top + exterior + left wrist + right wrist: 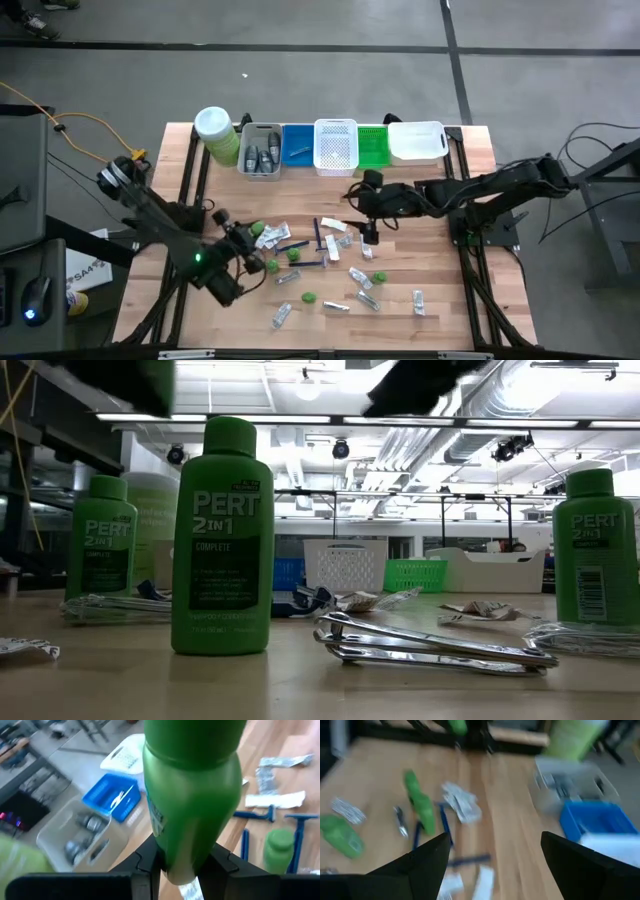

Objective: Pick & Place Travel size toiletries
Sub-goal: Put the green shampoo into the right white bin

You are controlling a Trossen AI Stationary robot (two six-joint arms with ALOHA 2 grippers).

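Clearly the left pincer is pinching a small green bottle, its fingers pressed against the bottle's lower sides, above the left part of the tabletop. The other toiletries lie scattered across the middle of the tabletop: more green bottles, blue razors and pale sachets. The row of bins stands along the far edge, well apart from the held bottle. To do this step well, the arm should carry the bottle to the middle of the tabletop, keep the grip firm since the smooth round body could slip or swivel, and release only once the bottle is there. The right pincer hovers with fingers spread over the middle of the tabletop, near the razors.
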